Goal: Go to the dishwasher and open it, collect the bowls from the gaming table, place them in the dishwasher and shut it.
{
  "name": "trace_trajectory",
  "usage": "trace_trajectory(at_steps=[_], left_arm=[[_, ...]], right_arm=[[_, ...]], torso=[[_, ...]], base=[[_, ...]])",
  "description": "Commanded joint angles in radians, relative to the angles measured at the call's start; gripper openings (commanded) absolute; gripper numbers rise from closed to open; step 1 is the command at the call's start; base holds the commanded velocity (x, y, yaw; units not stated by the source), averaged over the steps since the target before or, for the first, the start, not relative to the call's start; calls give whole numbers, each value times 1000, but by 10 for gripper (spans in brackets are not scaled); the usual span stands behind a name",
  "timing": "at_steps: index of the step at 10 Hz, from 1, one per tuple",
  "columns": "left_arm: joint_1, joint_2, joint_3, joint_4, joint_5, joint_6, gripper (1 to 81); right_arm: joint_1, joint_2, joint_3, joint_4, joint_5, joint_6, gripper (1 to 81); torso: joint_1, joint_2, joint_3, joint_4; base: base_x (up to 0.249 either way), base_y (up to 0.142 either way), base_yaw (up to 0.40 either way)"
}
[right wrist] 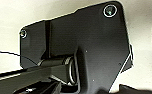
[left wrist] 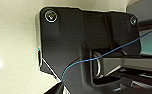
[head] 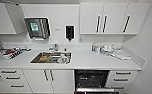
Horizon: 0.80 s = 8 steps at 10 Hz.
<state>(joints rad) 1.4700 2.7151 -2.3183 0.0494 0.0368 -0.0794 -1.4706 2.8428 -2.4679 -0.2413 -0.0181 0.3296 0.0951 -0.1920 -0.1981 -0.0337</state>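
Observation:
The dishwasher (head: 91, 79) stands under the white counter, right of the sink, in the head view. Its door (head: 97, 90) hangs down open at the picture's lower edge, and the dark inside with racks shows. The bowls and the gaming table are out of view. Both wrist views show the robot's own dark plate against a pale floor.
A steel sink (head: 51, 57) holding dishes is set in the white counter (head: 87, 61). White cupboards (head: 107, 18) hang above, drawers (head: 122, 76) sit right of the dishwasher, and cabinet doors (head: 48, 78) left of it. A side wall (head: 149, 50) closes the right.

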Motion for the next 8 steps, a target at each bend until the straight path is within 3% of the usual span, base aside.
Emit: trace_trajectory(at_steps=[1,2,3,6,7,8], left_arm=[[-43,6,-23,4,63,6,811],[-43,29,-53,4,66,7,811],[-43,71,-108,4,68,7,811],[-43,132,-197,3,72,4,811],[-43,132,-202,3,72,6,811],[-43,132,-204,3,72,9,811]], right_arm=[[48,-14,3,-12,-49,-4,811],[48,-14,1,-12,-49,-4,811],[49,-14,-2,-12,-49,-4,811],[49,-14,-5,-10,-49,-4,811],[48,-14,-5,-9,-49,-4,811],[48,-12,-5,-9,-49,-4,811]], torso=[[0,0,0,0],[1,-1,24,0],[1,-2,6,0],[0,-2,16,0],[-65,99,16,0],[-71,106,16,0]], base=[[0,0,0],[0,0,0],[0,0,0],[0,0,0],[0,0,0],[0,0,0]])
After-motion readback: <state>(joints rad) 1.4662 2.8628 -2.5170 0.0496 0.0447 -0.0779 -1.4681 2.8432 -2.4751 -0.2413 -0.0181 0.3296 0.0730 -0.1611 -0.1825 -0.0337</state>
